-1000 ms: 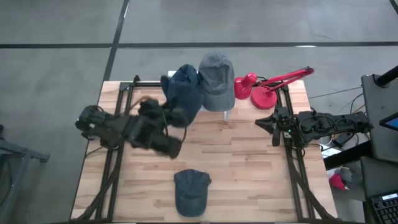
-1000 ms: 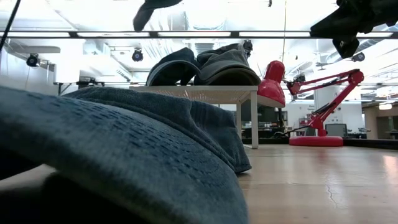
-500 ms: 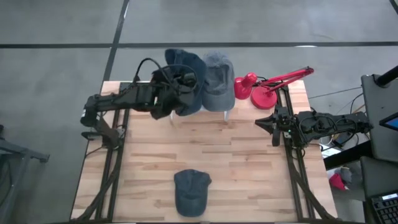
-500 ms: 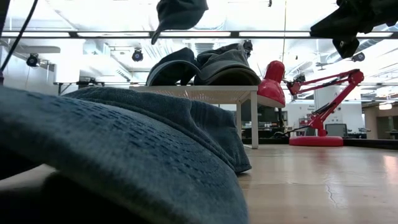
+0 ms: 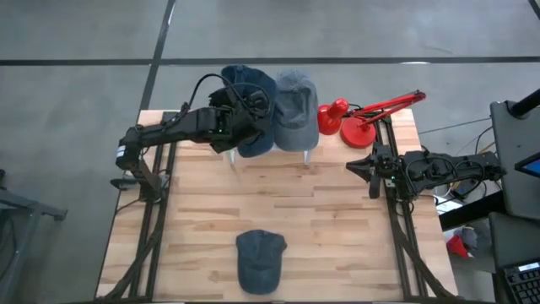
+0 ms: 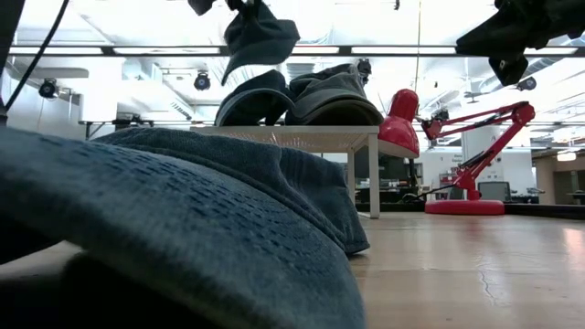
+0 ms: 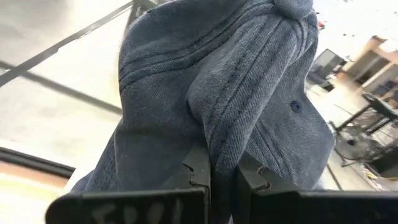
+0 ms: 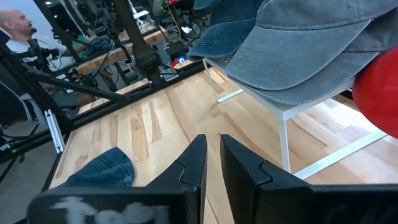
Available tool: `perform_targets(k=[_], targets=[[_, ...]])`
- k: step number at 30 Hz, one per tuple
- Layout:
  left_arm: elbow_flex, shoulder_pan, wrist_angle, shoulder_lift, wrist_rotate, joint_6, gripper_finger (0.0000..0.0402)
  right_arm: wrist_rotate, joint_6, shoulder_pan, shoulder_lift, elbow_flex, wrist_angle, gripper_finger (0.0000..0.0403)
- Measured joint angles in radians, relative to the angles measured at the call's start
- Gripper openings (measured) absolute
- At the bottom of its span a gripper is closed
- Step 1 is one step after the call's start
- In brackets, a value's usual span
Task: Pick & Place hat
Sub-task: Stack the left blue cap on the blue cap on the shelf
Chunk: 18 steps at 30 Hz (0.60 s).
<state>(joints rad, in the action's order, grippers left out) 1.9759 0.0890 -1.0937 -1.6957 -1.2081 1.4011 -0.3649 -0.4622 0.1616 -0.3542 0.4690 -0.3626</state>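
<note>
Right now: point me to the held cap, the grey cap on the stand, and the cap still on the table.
held cap (image 5: 250, 93), high view, on its crown
grey cap (image 5: 294, 105), high view, on its crown
cap on the table (image 5: 258, 262), high view, mid-crown

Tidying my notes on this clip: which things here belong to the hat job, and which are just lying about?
In the job: left gripper, the blue hat it holds, white stand, grey hat on it, hat near the table's front.
Lying about: red lamp; right gripper, waiting.

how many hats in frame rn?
4. One blue hat is held up by the left gripper above the white stand; a dark blue hat and a grey hat sit on the stand; another blue hat lies near the table's front edge. More could be hidden.
</note>
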Motion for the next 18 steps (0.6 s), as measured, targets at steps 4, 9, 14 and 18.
perform_targets(k=[4,9,14,18], targets=[[0.000,0.021,-0.098,-0.008,0.029,0.116,0.0018,0.000,0.002,0.000,0.000,0.000,-0.001,0.0044],[0.000,0.042,-0.121,-0.035,0.104,0.168,0.0018,0.000,0.006,0.000,0.000,0.000,-0.003,0.0043],[0.000,0.081,-0.153,-0.076,0.174,0.215,0.0018,0.000,0.010,0.000,0.000,0.000,-0.006,0.0045],[0.000,0.104,-0.195,-0.095,0.209,0.267,0.0018,0.000,0.010,0.000,0.000,0.000,-0.008,0.0043]])
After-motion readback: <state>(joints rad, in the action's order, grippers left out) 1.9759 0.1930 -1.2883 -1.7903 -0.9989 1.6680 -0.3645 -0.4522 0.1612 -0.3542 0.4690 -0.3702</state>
